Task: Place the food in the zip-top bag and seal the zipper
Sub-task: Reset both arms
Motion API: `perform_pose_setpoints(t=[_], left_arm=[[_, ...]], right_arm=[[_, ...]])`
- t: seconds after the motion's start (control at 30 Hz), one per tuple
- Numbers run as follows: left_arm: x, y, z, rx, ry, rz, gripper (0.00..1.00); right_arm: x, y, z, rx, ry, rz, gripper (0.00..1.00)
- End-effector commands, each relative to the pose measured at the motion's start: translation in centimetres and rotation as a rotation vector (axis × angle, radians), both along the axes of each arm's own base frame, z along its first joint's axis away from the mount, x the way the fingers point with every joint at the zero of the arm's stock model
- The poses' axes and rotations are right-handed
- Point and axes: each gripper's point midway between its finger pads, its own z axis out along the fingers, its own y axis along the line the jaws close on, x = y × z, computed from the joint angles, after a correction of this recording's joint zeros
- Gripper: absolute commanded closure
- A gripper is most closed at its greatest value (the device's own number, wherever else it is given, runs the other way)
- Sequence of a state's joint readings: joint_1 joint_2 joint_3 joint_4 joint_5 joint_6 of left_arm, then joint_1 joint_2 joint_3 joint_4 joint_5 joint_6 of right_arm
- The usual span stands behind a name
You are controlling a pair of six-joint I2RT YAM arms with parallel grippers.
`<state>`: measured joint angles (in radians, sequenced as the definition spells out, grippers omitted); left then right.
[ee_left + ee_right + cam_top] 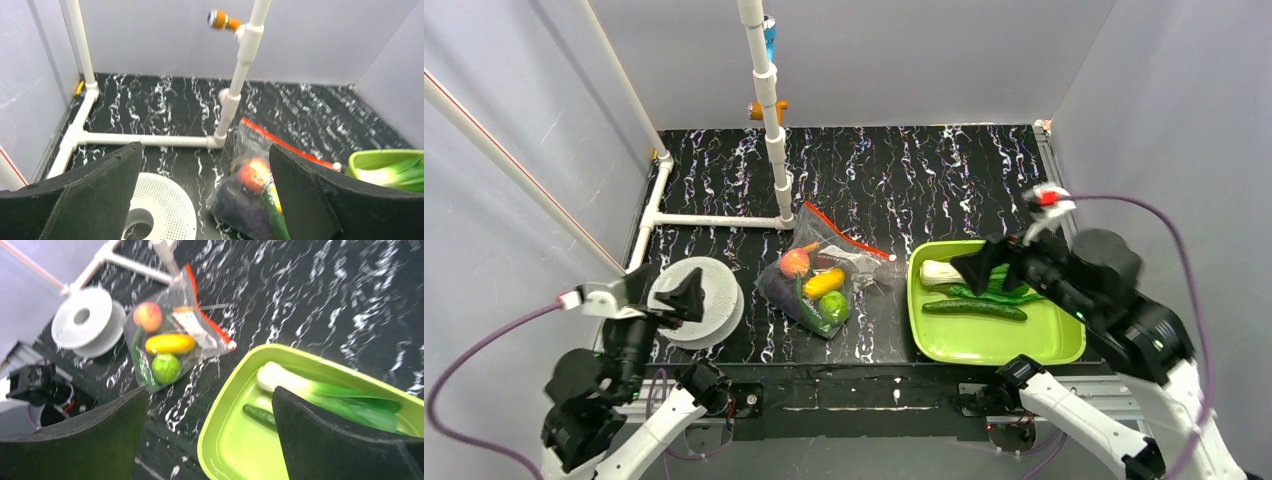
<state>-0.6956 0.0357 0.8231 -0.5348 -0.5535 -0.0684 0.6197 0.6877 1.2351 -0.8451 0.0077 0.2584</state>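
Right gripper (209,400), jaws apart, over green tray (1064,355); left gripper (205,150) likewise apart. Zip-top bag (819,285) left of tray: likely limp, slippery; pinch its stiffer zipper (849,238).

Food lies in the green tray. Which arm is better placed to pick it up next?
Right. The right arm has its open jaws above the green tray, near the bok choy and a cucumber. The left arm hangs over the white spool, on the far side of the zip-top bag.
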Motion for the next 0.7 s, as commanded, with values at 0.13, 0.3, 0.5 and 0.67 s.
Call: perform_pose_setpoints(t=[0.13,0.3,0.5,0.67], left_arm=[[-1.5,0.5,7.0,0.003,-0.074,-0.04,0.02],[-1.6,0.5,9.6,0.037,-0.114,-0.051,0.02],[-1.5,0.1,11.1,0.03,-0.132,-0.067,0.02],[-1.4,-0.2,10.2,0.003,-0.125,-0.072,0.02]], right_arm=[[-1.7,-6.6,7.8,0.172,-0.337,-0.239,0.02],[-2.9,-9.5,9.9,0.26,-0.425,-0.351,0.02],[-3.5,-11.3,11.4,0.291,-0.463,-0.416,0.02],[-3.6,-11.6,12.0,0.33,-0.481,-0.434,0.02]])
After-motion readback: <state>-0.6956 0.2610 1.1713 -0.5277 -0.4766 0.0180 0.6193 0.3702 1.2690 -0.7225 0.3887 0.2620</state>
